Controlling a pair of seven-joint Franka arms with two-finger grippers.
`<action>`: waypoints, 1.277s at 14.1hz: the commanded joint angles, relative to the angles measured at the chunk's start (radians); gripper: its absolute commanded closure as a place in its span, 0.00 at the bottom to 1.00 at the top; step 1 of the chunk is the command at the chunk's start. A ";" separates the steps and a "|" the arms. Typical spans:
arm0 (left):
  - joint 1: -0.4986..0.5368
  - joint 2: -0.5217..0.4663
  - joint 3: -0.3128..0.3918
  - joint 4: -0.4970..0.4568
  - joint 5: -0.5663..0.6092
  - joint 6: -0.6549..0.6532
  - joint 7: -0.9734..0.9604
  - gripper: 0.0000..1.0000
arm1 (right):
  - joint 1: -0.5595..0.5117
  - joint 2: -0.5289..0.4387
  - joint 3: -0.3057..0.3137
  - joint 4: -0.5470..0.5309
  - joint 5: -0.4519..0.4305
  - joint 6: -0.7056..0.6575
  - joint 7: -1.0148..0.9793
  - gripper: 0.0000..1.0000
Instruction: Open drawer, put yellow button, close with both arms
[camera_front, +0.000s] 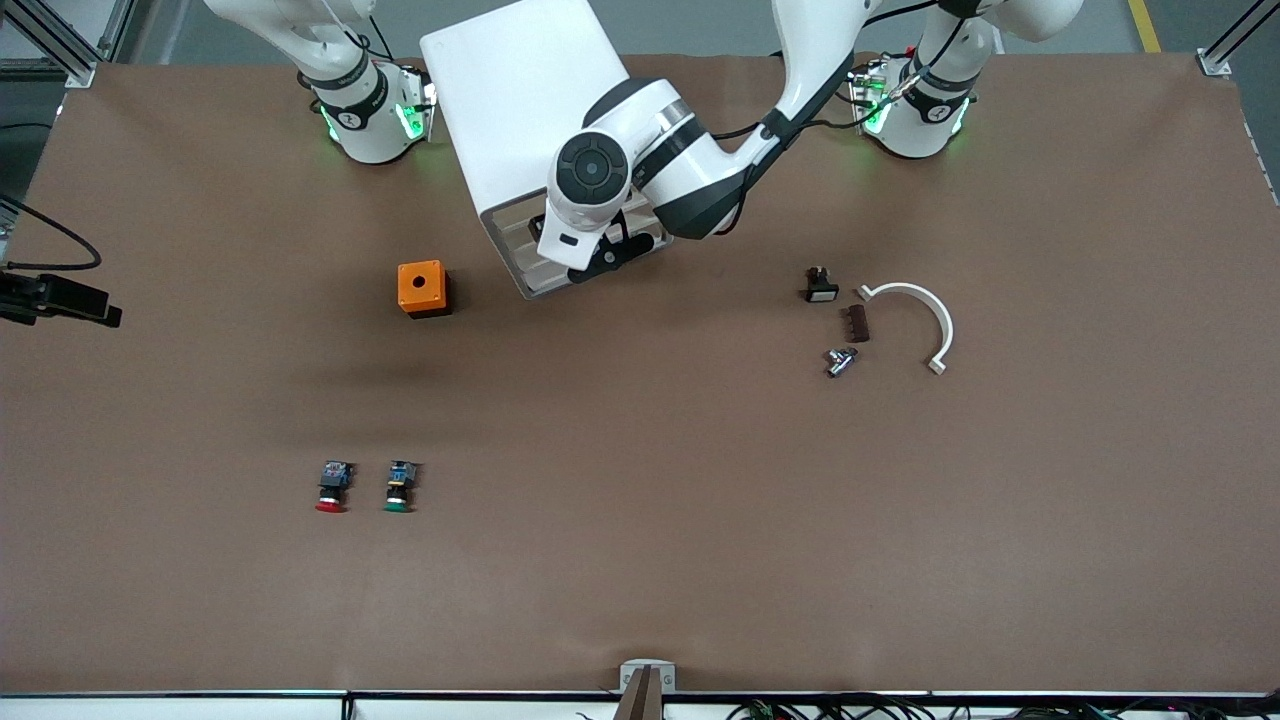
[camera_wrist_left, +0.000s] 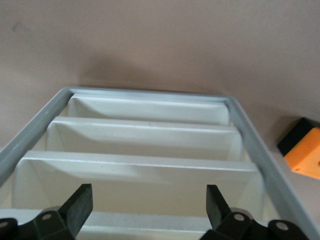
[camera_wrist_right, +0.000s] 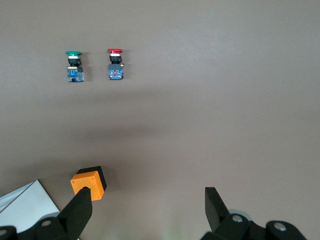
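Reaching over the white cabinet (camera_front: 520, 110), the left gripper (camera_wrist_left: 148, 210) hung spread at its drawer fronts (camera_wrist_left: 145, 137) — the right gripper (camera_wrist_right: 148, 212), also spread, waited above the brown table (camera_front: 640, 520) (yellow button unseen).

The tabletop (camera_front: 640, 500) is covered in matt brown sheeting, smooth and faintly creased. The cabinet (camera_front: 520, 90) looks like smooth white plastic with a soft sheen; its drawer fronts (camera_wrist_left: 145, 137) are cream and matt. The left arm (camera_front: 690, 150) is glossy white plastic with black discs. The orange box (camera_front: 421, 288) looks like matt plastic.
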 joint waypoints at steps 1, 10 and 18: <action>0.059 -0.059 0.006 -0.012 0.018 -0.002 0.051 0.00 | -0.007 -0.079 0.017 -0.079 0.006 0.024 -0.001 0.00; 0.404 -0.346 -0.002 -0.029 0.120 -0.264 0.555 0.00 | 0.008 -0.188 0.022 -0.158 0.008 0.050 -0.013 0.00; 0.718 -0.455 0.001 -0.029 0.263 -0.370 0.984 0.00 | 0.026 -0.218 0.024 -0.159 -0.001 0.015 -0.017 0.00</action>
